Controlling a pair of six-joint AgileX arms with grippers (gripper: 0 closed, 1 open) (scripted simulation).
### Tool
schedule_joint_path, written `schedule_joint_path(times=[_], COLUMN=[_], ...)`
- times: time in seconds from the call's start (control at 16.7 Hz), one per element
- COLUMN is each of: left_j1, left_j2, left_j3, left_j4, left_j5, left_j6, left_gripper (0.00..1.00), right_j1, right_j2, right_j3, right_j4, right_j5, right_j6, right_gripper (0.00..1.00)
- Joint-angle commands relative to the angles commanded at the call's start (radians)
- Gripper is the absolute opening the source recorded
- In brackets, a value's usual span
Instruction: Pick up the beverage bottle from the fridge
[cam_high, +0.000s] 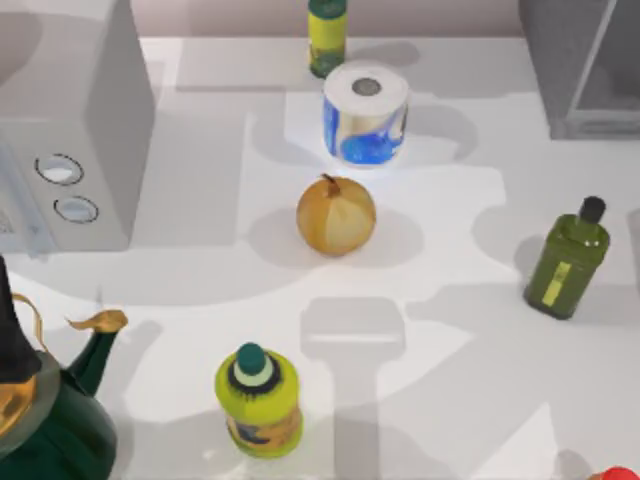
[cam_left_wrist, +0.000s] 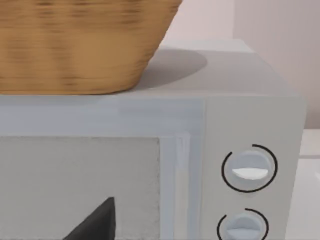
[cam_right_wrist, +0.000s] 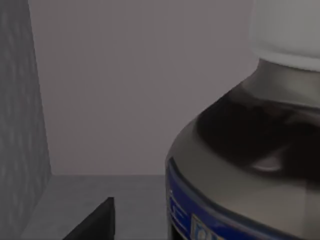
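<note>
The beverage bottle (cam_right_wrist: 250, 150) occupies the right of the right wrist view, inside the fridge (cam_high: 580, 70) at the top view's upper right — the right arm is presumably reaching in; neither gripper's state can be told; the left wrist faces the dialled box (cam_left_wrist: 250, 150).

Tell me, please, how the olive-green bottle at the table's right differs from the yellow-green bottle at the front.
The olive-green bottle is slim and flat-sided with a narrow black cap; the yellow-green bottle is stout and round with a teal cap. The olive-green one carries a thin yellow strip, the yellow-green one a broad orange and blue label. Both stand upright on the table.
</note>
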Motion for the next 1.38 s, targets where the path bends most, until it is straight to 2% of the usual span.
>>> schedule_joint_path(times=[0.78,1.38], left_j1=[0.0,0.0], left_j2=[0.0,0.0], left_j3=[0.0,0.0], left_j4=[0.0,0.0], left_j5=[0.0,0.0], left_j6=[0.0,0.0], left_gripper=[1.0,1.0], right_j1=[0.0,-0.003], right_j2=[0.0,-0.004], right_j3=[0.0,0.0], right_j4=[0.0,-0.003], right_j5=[0.0,0.0], right_j6=[0.0,0.001], right_gripper=[0.02,0.0])
